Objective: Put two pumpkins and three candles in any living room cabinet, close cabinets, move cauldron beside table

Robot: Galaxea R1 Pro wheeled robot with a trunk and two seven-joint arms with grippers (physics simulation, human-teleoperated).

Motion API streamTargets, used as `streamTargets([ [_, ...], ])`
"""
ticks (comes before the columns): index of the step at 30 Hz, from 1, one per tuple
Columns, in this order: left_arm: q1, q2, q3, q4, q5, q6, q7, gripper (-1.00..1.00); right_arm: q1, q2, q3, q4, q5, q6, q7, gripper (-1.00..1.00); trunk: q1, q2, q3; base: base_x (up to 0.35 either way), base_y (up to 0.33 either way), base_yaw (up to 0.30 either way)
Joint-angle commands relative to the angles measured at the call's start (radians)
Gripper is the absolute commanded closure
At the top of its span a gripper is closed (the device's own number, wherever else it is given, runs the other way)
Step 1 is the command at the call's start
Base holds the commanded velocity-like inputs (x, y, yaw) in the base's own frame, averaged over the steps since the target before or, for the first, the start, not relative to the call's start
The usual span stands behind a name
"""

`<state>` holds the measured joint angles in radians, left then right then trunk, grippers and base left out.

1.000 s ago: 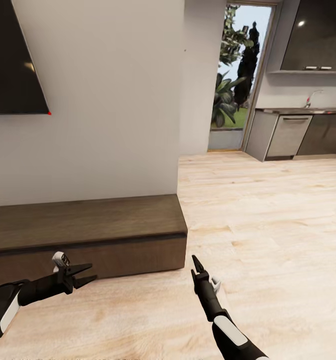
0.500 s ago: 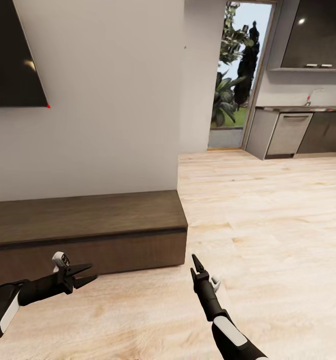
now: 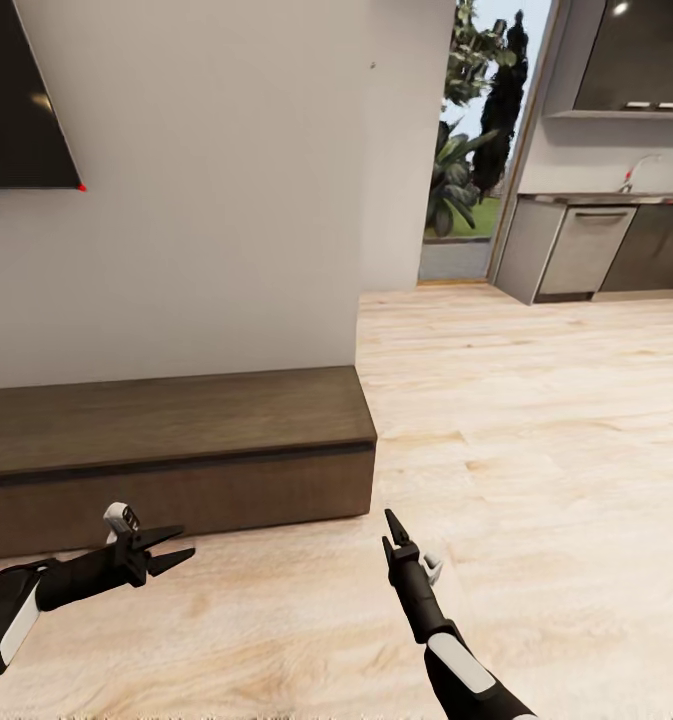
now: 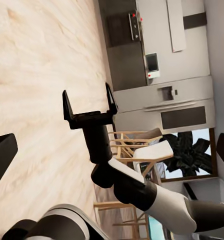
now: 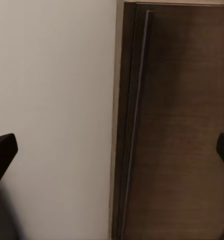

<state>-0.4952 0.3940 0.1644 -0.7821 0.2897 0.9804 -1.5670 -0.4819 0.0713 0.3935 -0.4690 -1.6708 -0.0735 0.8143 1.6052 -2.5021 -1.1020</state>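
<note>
Two open grippers before closed cabinet [image 3: 176, 450]

A pale wood floor [image 3: 536, 420] is stretching back to a doorway [image 3: 476, 140] where garden plants are showing in daylight. A plain white wall [image 3: 226, 190] is carrying a dark screen [image 3: 16, 100]. Grey kitchen units [image 3: 586, 250] are standing under a glossy upper cupboard [image 3: 636, 60].
</note>
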Motion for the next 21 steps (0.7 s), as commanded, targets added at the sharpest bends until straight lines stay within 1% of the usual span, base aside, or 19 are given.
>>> streamTargets([
  [1,0.0,0.0,0.0,0.0,0.0,0.011,-0.004,-1.0,-0.001,-0.001,0.008,0.002,-0.009,-0.008,0.005,-1.0,0.0,-0.001,-0.005,0.0,0.0,0.0],
  [11,0.0,0.0,-0.001,0.0,0.0,0.011,-0.004,-1.0,-0.001,-0.001,0.008,0.003,-0.009,-0.008,0.009,-1.0,0.005,-0.003,-0.043,0.0,0.0,0.0],
  [19,0.0,0.0,0.0,-0.001,0.01,0.01,-0.004,-1.0,-0.001,-0.001,0.008,0.004,-0.009,-0.008,0.008,-1.0,0.005,-0.003,-0.043,0.001,0.0,0.0],
  [21,0.001,0.0,0.0,-0.002,0.011,0.009,-0.004,-1.0,-0.001,-0.001,0.008,0.005,-0.009,-0.008,0.008,-1.0,0.005,-0.003,-0.043,0.11,0.0,0.0],
])
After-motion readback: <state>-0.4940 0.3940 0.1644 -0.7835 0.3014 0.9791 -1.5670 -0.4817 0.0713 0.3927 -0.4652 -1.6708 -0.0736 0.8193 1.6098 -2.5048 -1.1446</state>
